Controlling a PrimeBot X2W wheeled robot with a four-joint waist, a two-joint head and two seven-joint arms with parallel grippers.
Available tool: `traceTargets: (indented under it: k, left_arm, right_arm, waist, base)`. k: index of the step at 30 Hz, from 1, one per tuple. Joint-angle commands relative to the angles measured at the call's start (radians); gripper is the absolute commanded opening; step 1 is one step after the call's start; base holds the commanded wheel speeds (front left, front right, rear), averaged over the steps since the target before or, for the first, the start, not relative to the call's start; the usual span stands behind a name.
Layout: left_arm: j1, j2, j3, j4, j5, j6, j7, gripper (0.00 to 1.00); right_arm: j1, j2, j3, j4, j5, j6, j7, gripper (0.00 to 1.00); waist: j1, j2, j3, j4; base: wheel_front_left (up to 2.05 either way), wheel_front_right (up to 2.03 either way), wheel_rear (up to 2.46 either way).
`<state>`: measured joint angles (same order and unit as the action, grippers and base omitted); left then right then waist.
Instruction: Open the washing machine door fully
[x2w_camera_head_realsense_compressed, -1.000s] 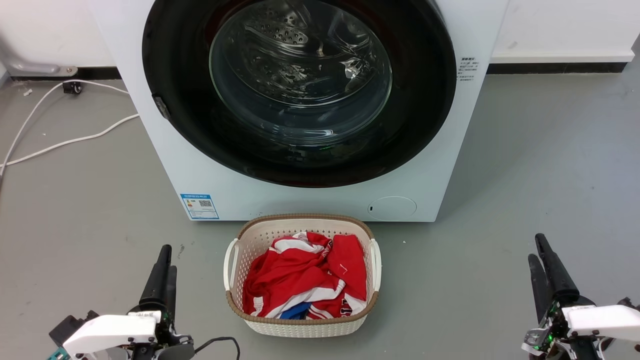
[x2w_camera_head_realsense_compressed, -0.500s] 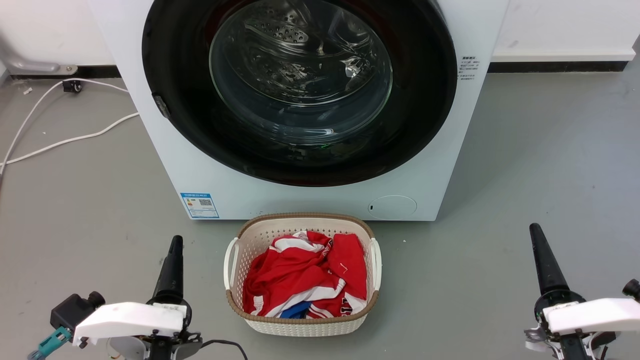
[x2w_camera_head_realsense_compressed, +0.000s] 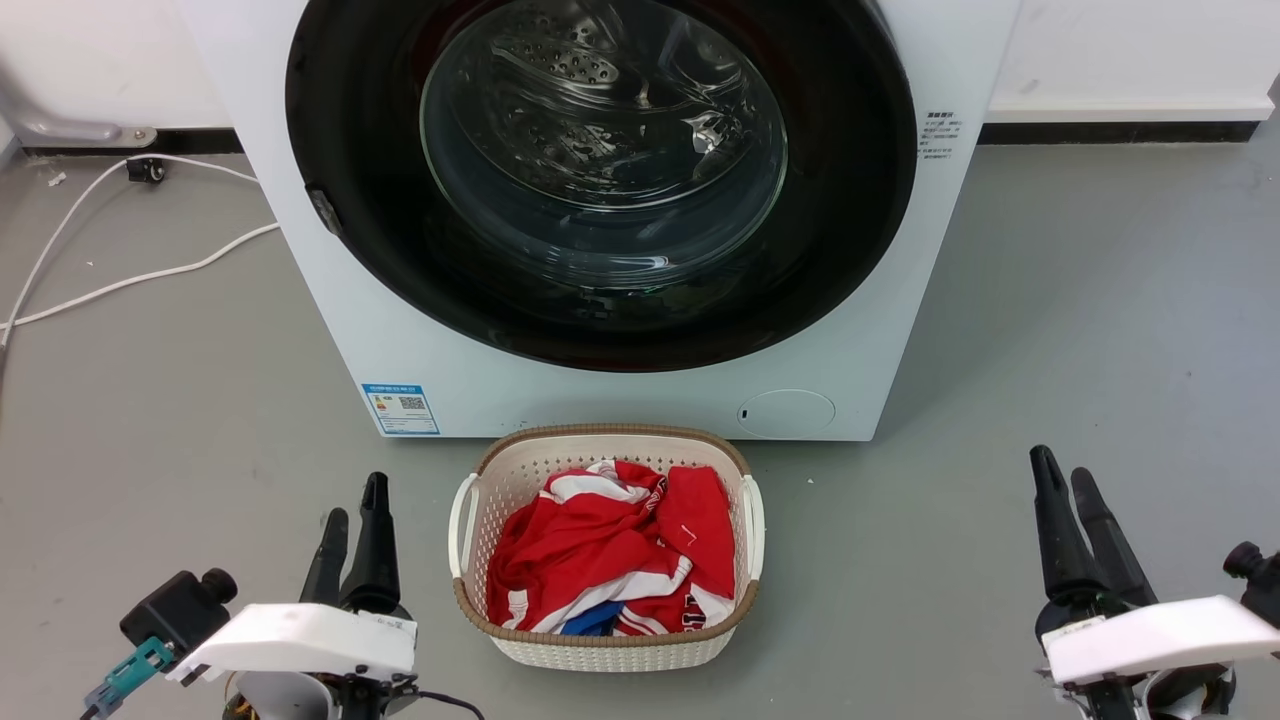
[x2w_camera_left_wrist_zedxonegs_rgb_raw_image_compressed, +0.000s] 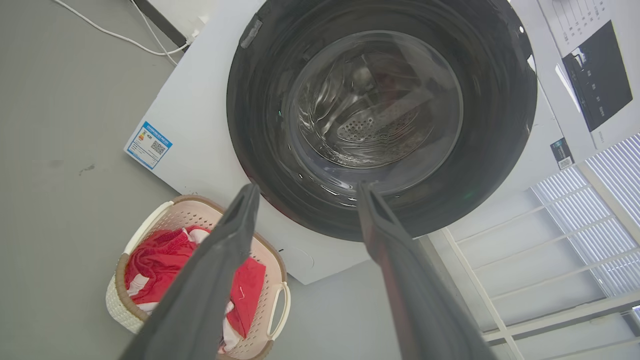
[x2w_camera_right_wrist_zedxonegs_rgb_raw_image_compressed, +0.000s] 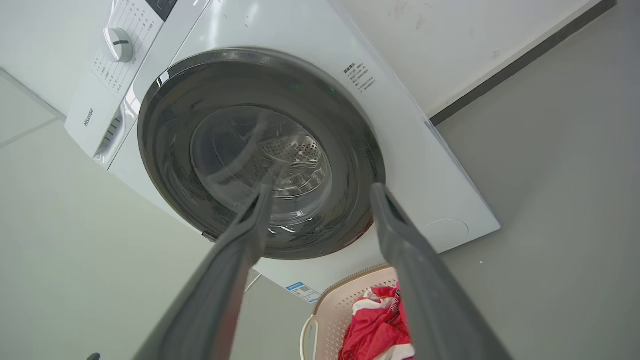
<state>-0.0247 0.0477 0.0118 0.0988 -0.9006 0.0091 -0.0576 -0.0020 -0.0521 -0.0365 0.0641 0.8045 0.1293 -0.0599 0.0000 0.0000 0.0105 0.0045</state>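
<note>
My left gripper (x2w_camera_head_realsense_compressed: 355, 500) and right gripper (x2w_camera_head_realsense_compressed: 1060, 465) hang parted, empty; the washing machine door (x2w_camera_head_realsense_compressed: 600, 170) sits shut ahead. Laundry basket (x2w_camera_head_realsense_compressed: 610, 437) stands just below it, so a low reach could knock it.

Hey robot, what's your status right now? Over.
Left gripper and right gripper open, empty, short of the washing machine. Washing machine door shut, untouched. Laundry basket with red clothes right before it.
</note>
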Motion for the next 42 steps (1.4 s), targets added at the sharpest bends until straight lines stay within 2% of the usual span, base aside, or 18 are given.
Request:
traceTargets:
  k: [1,18,42]
  left_arm:
    - [-0.003,0.002,-0.004,-0.023,0.038,0.006,-0.011,1.00]
    - [0.013,0.006,-0.056,-0.052,0.294,0.026,-0.064,1.00]
    - [0.041,0.019,-0.113,-0.069,0.559,0.056,-0.129,1.00]
  right_arm:
    - [-0.003,-0.001,0.004,-0.025,-0.044,0.002,-0.011,1.00]
    - [0.028,0.000,0.015,-0.084,-0.279,0.002,-0.064,1.00]
    - [0.072,0.001,-0.013,-0.125,-0.514,0.002,-0.128,1.00]
  waist:
    - [0.0000,0.0000,0.000,0.001]
    - [0.0000,0.0000,0.003,0.006]
    - [0.0000,0.0000,0.000,0.006]
  base:
    - [0.00,0.00,0.00]
    - [0.00,0.00,0.00]
    - [0.00,0.00,0.00]
